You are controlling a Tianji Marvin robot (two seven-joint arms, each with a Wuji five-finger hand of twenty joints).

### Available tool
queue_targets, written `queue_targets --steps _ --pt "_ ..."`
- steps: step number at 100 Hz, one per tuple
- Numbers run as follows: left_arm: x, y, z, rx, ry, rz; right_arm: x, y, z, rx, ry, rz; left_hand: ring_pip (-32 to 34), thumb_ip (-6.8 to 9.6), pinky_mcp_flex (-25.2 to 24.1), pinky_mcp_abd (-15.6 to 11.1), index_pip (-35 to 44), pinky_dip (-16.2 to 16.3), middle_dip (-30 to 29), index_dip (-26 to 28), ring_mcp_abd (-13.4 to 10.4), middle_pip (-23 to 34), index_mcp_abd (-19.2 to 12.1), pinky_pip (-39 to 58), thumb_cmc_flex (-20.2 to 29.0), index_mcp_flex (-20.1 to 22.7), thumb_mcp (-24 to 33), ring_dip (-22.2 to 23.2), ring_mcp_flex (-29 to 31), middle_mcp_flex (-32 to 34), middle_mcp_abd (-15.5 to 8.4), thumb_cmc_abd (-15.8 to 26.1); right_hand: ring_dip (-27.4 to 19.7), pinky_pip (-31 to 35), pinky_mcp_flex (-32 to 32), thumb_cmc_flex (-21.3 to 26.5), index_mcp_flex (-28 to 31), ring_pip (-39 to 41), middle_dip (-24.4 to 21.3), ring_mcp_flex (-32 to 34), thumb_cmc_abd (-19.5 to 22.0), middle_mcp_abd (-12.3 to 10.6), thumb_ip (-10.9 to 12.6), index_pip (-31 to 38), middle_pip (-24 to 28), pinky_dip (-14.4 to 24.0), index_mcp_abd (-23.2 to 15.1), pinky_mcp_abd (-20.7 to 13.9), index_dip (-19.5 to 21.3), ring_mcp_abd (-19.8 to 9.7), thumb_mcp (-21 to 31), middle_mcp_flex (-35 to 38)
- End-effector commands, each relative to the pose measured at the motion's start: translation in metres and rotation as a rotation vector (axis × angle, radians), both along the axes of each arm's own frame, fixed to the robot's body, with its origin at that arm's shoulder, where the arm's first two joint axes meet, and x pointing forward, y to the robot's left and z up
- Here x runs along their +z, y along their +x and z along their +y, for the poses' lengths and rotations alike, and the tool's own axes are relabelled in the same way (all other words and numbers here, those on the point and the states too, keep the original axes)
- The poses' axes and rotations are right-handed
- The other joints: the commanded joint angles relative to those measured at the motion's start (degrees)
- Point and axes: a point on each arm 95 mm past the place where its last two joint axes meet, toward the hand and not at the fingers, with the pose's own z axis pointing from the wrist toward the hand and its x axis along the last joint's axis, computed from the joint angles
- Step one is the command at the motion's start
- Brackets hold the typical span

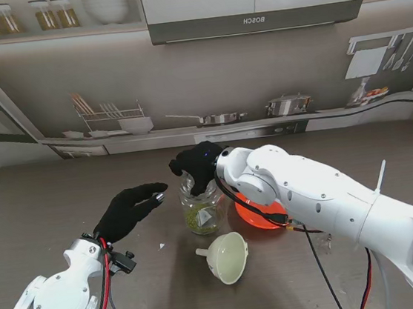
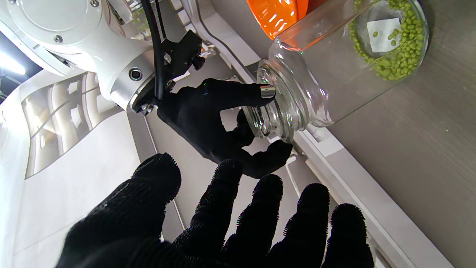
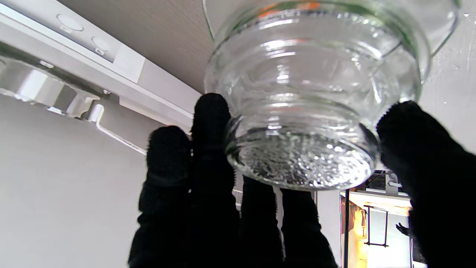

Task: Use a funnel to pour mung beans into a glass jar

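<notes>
A glass jar (image 1: 202,211) stands upright mid-table with a layer of green mung beans (image 2: 394,56) in its bottom. My right hand (image 1: 197,167), in a black glove, sits over the jar's mouth. In the right wrist view its fingers (image 3: 208,178) and thumb close on either side of a clear glass lid at the jar's mouth. A cream funnel (image 1: 228,257) lies on its side on the table, nearer to me than the jar. My left hand (image 1: 131,210) hovers open to the left of the jar, fingers spread and holding nothing.
An orange bowl (image 1: 254,212) sits just right of the jar, partly hidden behind my right forearm. A black cable hangs from the right arm over the table. A few small specks lie on the table near the funnel. The kitchen backdrop wall stands behind the table.
</notes>
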Motion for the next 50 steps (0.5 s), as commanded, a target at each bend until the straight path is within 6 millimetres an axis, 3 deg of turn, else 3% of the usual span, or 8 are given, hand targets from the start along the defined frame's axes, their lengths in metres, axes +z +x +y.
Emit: queue_targets --steps 1,50 --pt "-0.0011 -0.0013 -0.0016 -0.015 0.001 0.013 -0.0079 0.0006 -0.0038 -0.004 -0.021 0.021 0.9 1.66 0.2 0.4 0.1 0.7 0.2 0.3 0.3 -0.1 0.3 -1.0 -1.6 0.7 -0.1 0.7 0.9 0.3 0.1 0.0 -2.9 -0.4 -0.4 7.0 0.9 -4.5 -0.8 -1.9 1.6 -0.7 7.6 1.7 -0.3 -0.7 -0.9 -1.5 -0.5 -3.9 11.1 -0.1" --pt "-0.0011 -0.0012 -0.0016 -0.016 0.0 0.016 -0.0092 0.0017 -0.0031 0.017 -0.01 0.034 0.9 1.65 0.2 0.3 0.1 0.7 0.2 0.2 0.2 0.0 0.2 -0.9 -1.7 0.7 -0.1 0.7 0.9 0.3 0.0 0.0 -3.2 -0.9 0.5 9.1 0.8 -4.5 -1.6 -1.2 0.9 0.3 8.7 1.1 0.1 -1.2 0.0 -3.7 -1.2 -5.2 14.7 -0.9"
